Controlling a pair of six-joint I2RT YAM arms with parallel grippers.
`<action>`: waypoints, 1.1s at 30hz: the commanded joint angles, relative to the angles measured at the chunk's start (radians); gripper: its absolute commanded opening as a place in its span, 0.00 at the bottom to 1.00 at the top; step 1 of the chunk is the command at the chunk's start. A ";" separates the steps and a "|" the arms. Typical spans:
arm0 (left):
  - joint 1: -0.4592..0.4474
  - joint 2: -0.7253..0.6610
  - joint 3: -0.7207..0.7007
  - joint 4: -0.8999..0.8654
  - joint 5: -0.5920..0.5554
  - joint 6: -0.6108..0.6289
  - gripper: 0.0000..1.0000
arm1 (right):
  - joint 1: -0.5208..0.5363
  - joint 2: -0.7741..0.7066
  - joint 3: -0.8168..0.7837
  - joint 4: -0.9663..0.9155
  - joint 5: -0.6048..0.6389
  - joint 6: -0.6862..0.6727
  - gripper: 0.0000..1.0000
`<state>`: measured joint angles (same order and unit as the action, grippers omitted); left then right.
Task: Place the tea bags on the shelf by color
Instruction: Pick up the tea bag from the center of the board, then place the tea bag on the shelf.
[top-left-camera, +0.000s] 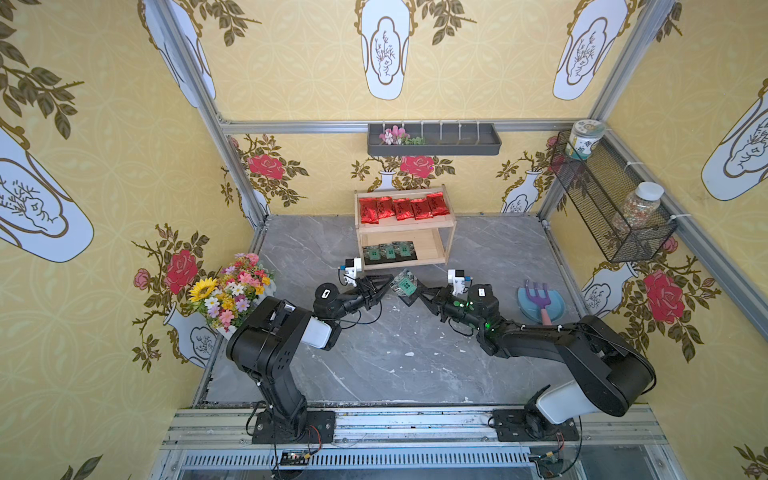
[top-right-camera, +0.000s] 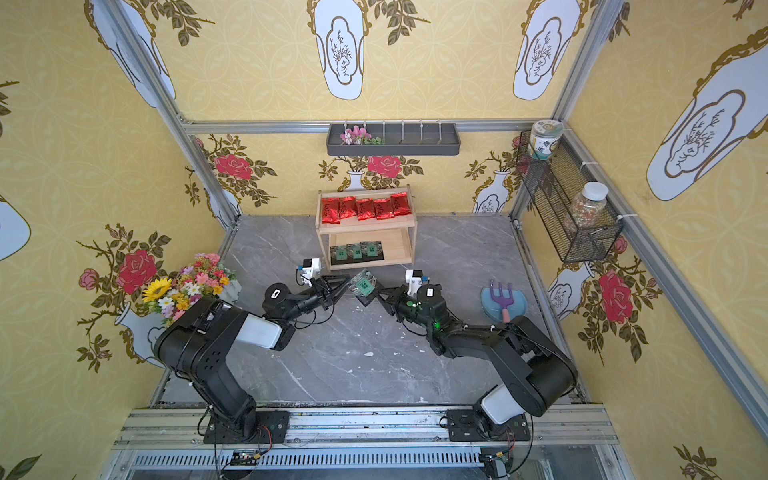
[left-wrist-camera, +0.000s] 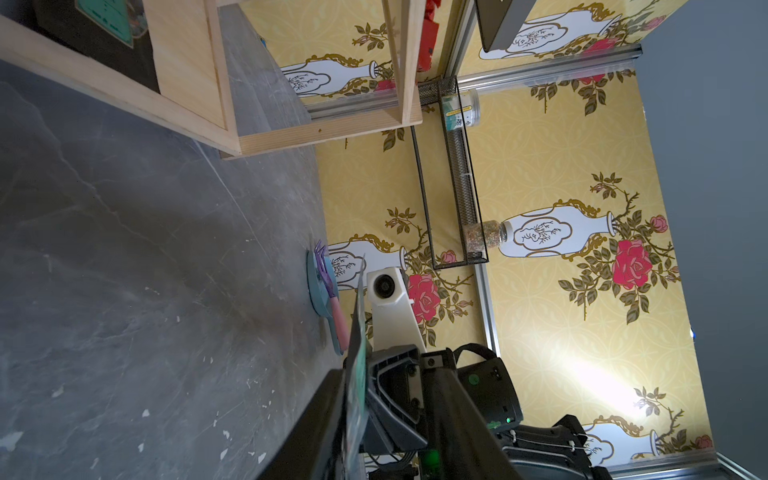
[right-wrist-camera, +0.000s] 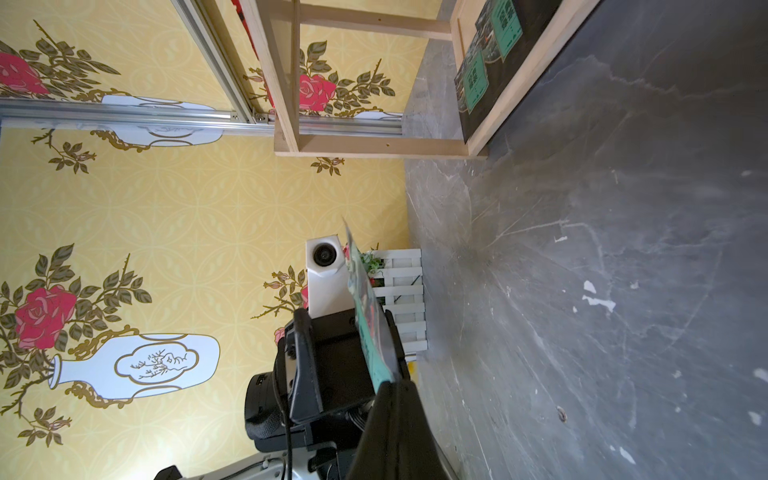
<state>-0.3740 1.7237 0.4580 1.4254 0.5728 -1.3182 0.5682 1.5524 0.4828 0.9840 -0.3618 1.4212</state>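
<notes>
Closest to you in the right wrist view, your right gripper is clamped on a black tea bag. Your left gripper faces it, fingers spread either side of the same bag, mid-frame in both top views. Just above them in frame, the shelf holds five red tea bags on its top tier and three black tea bags lower left.

The black jointed left arm and right arm are wearing white shell sections above bolted black base plates. White wrist cameras are topping the black wedge-fingered left gripper and right gripper, thin black cables are trailing, and a green light is glowing on the right arm.
</notes>
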 joint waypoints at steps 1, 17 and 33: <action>0.029 -0.020 -0.009 -0.002 0.057 -0.003 0.47 | -0.027 0.084 0.033 0.187 0.018 -0.013 0.00; 0.087 -0.121 -0.010 -0.281 0.110 0.117 0.50 | -0.152 0.462 0.188 0.486 0.149 -0.009 0.00; 0.091 -0.178 -0.033 -0.332 0.113 0.151 0.50 | -0.156 0.614 0.330 0.505 0.334 -0.051 0.00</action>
<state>-0.2859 1.5490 0.4309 1.1069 0.6765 -1.1942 0.4126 2.1502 0.7898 1.4414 -0.0647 1.3899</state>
